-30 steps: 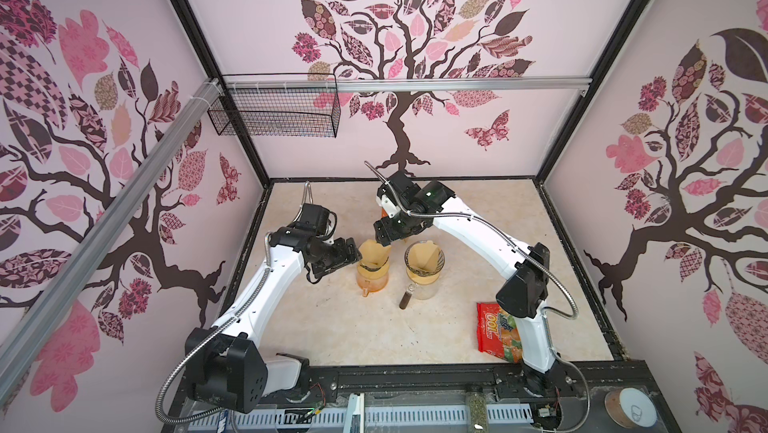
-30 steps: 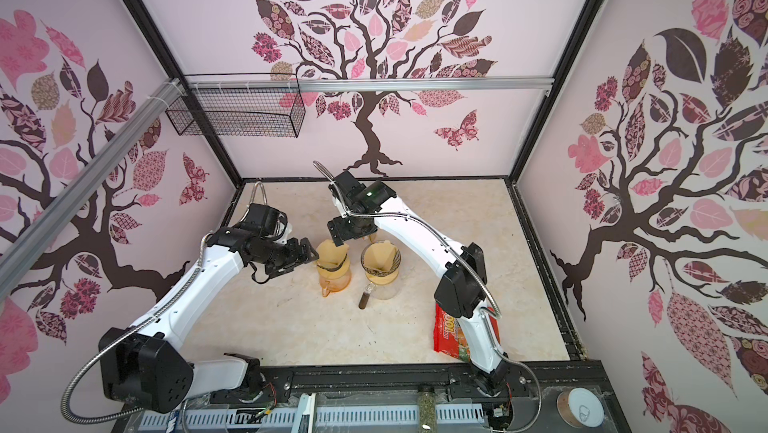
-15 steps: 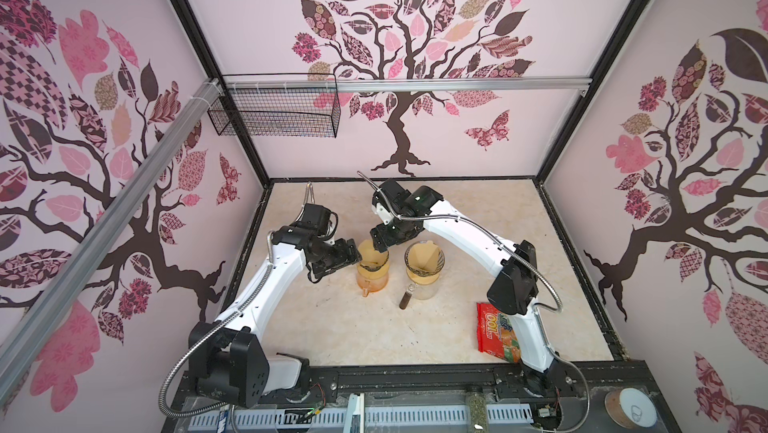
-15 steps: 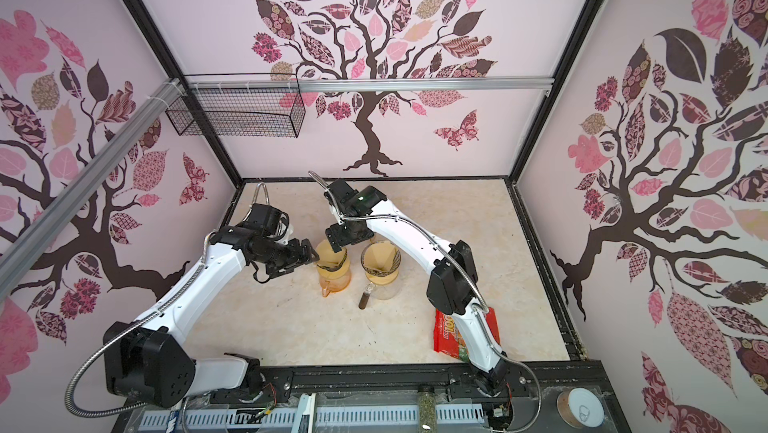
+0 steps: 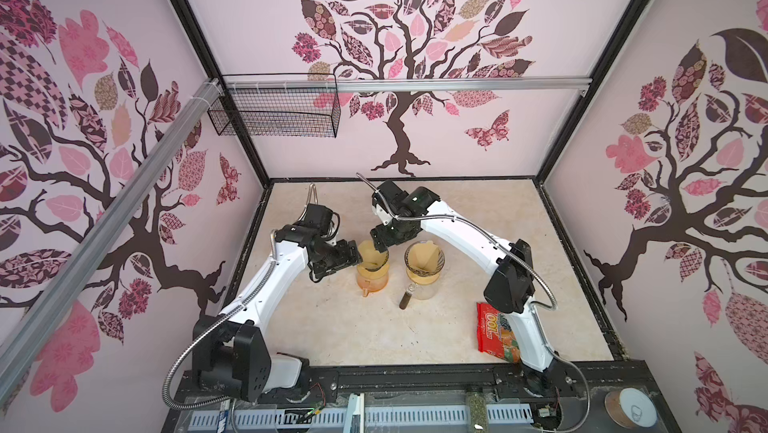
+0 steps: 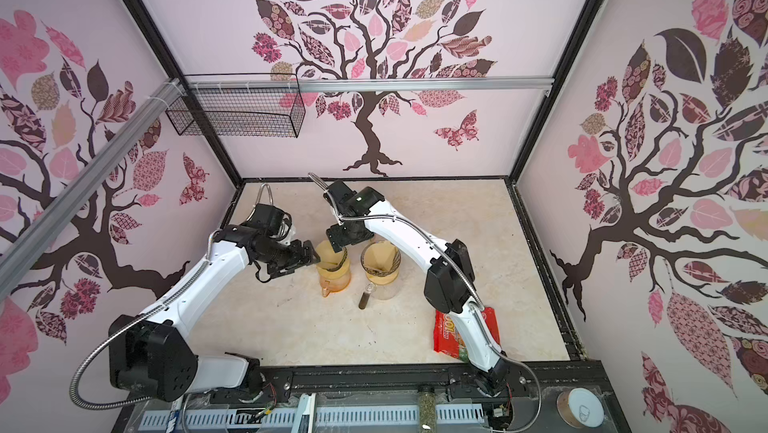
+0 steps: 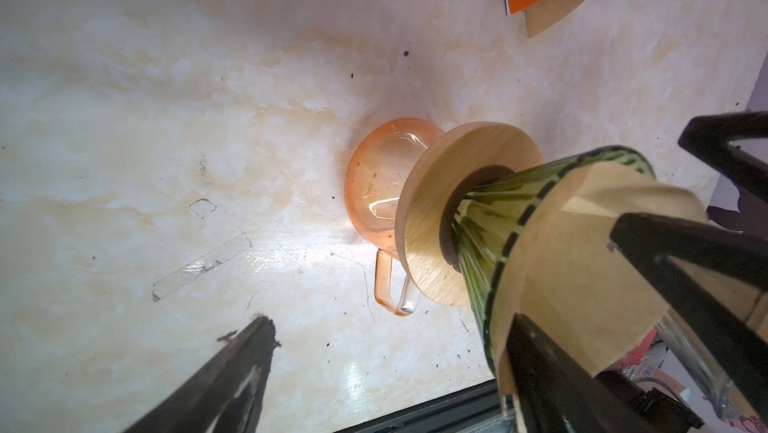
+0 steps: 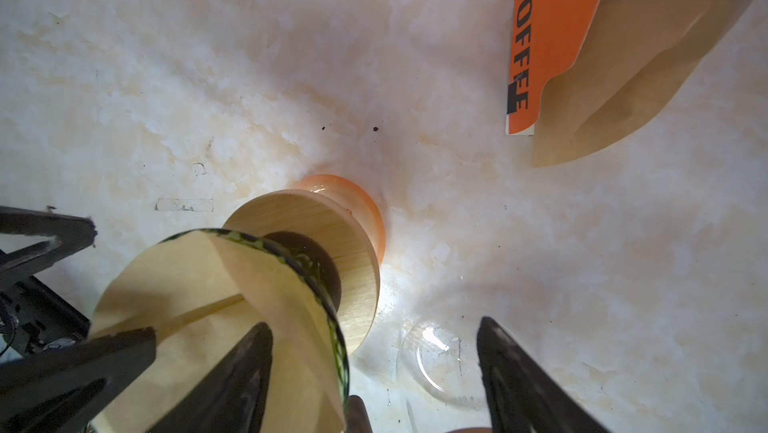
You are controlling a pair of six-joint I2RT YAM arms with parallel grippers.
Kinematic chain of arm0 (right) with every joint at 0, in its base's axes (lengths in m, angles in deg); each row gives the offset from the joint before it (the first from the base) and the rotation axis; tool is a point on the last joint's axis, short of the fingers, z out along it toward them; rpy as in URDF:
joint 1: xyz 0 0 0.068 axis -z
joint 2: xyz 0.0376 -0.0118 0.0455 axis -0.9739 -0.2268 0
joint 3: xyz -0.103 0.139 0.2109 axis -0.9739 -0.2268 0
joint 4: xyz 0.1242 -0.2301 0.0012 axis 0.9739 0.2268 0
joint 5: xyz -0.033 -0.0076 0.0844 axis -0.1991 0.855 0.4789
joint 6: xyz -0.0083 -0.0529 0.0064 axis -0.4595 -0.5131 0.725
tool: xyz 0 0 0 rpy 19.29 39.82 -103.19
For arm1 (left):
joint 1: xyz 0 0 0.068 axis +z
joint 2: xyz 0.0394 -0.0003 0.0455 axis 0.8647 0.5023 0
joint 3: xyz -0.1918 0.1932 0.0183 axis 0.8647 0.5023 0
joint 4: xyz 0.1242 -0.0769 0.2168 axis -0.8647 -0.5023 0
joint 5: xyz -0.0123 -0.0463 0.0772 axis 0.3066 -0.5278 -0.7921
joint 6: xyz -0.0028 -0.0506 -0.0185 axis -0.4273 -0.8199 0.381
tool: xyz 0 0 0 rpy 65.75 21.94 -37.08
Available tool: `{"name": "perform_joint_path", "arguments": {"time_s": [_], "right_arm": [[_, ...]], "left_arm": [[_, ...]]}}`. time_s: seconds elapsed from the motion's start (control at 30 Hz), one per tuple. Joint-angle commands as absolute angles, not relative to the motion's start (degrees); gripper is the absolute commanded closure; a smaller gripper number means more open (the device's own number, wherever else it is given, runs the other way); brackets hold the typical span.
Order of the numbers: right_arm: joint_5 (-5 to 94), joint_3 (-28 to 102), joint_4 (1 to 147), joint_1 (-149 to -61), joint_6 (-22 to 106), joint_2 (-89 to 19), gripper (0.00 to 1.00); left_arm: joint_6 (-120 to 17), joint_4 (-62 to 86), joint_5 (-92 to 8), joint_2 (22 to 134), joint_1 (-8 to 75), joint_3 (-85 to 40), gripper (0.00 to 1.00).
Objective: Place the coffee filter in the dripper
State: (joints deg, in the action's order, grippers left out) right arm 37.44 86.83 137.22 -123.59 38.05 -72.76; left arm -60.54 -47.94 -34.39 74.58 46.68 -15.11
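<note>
**A:** Both top views: coffee filter (image 5: 368, 253) sitting in the dripper (image 5: 373, 267), with the left gripper (image 5: 354, 258) and right gripper (image 5: 380, 246) at opposite sides of its rim. Both spread wide, clamped on nothing.

**B:** Just beside, a second dripper (image 5: 424, 274), likewise lined with paper.

**A:** Left wrist view: green dripper on a wooden collar (image 7: 428, 219) over an orange carafe (image 7: 374, 186), seemingly empty. Paper standing proud of the rim, probably not fully seated. Press lightly; no tipping the stack.

**B:** Right wrist view: right gripper astride the rim, one finger (image 8: 232, 377) inside the paper. Ease outward, smoothing the raised fold against the glass without tearing. Clear carafe (image 8: 436, 352) alongside, apparently empty too.
</note>
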Motion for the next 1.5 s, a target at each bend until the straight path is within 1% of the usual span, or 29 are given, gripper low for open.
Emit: {"name": "perform_joint_path", "arguments": {"time_s": [0.0,0.37,1.1,1.47], "right_arm": [[36.38,89.18,138.32,-123.76,38.11,-74.81,0.21],[35.03,88.7,138.74,-123.76,38.09,-74.83,0.21],[33.36,87.11,138.94,-123.78,37.3,-75.34,0.22],[33.09,86.55,138.94,-123.75,37.25,-75.36,0.22]], "left_arm": [[-58.88,-48.36,-34.52,74.93,46.4,-14.68,0.09],[-58.13,-48.31,-35.15,77.09,46.01,-15.07,0.08],[-59.01,-50.99,-33.62,74.59,46.04,-21.96,0.07],[-57.21,-51.48,-35.17,76.9,46.05,-19.88,0.07]]}}
